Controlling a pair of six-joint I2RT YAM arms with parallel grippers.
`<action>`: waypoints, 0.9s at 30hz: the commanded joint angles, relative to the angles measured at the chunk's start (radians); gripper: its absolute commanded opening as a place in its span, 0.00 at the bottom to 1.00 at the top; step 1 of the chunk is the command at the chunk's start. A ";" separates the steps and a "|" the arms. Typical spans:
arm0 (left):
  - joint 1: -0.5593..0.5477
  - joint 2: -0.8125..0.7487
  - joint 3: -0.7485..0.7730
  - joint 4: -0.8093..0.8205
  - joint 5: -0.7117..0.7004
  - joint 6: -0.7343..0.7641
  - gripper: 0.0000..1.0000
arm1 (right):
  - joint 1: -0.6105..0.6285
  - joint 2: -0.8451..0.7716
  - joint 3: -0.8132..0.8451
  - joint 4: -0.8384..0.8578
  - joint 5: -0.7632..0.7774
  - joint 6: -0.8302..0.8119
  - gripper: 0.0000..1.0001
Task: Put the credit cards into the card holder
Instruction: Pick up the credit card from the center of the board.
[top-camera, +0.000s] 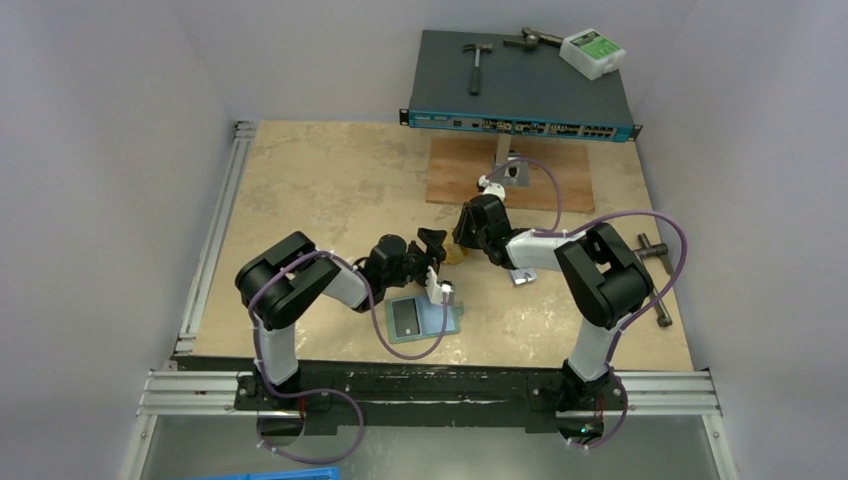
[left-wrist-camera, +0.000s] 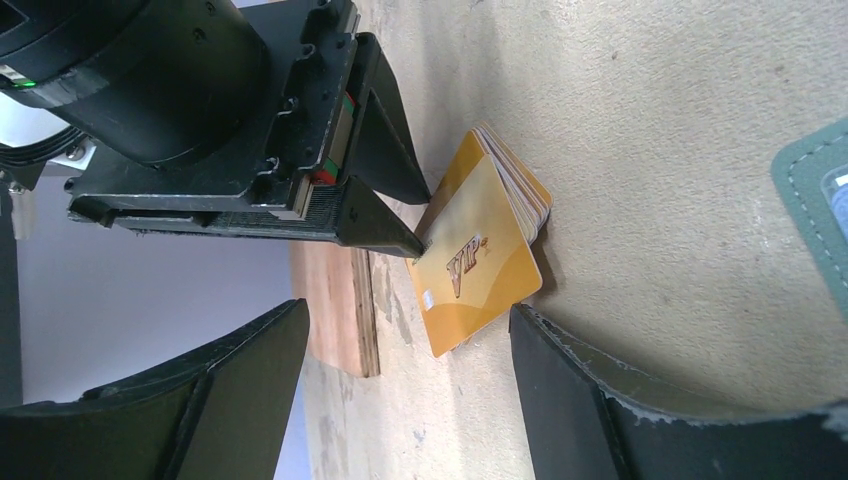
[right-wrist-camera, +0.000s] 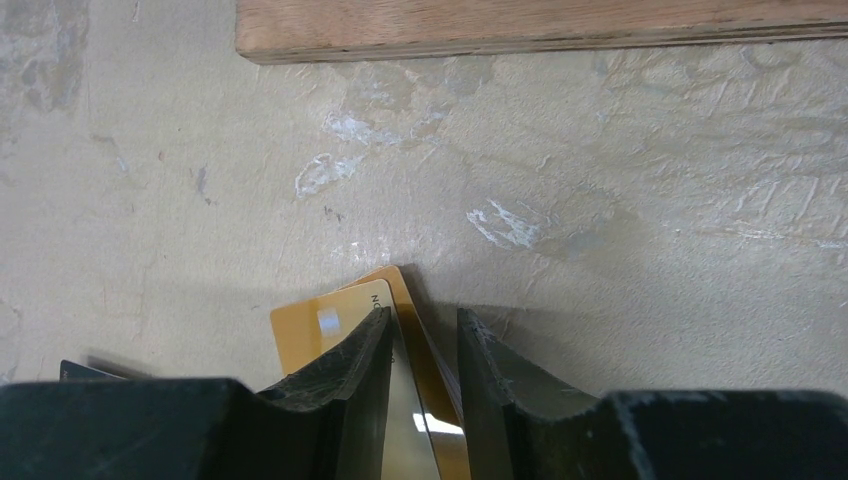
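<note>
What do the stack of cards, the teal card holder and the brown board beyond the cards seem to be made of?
The cards: probably plastic, with a glossy orange-gold print; the thin stacked edges show white. The card holder: likely leather or an imitation, matte teal, with what looks like stitching along its rim. The board: bare wood with visible grain, perhaps plywood, judging by its layered edge.
</note>
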 joint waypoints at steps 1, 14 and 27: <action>-0.007 0.000 0.005 0.037 0.017 0.007 0.73 | 0.003 0.068 -0.055 -0.194 0.020 -0.025 0.27; -0.005 0.112 0.001 0.131 0.027 0.144 0.73 | 0.003 0.062 -0.060 -0.193 0.022 -0.023 0.26; -0.018 0.045 -0.034 0.155 0.031 0.082 0.51 | 0.003 0.064 -0.063 -0.182 0.020 -0.025 0.24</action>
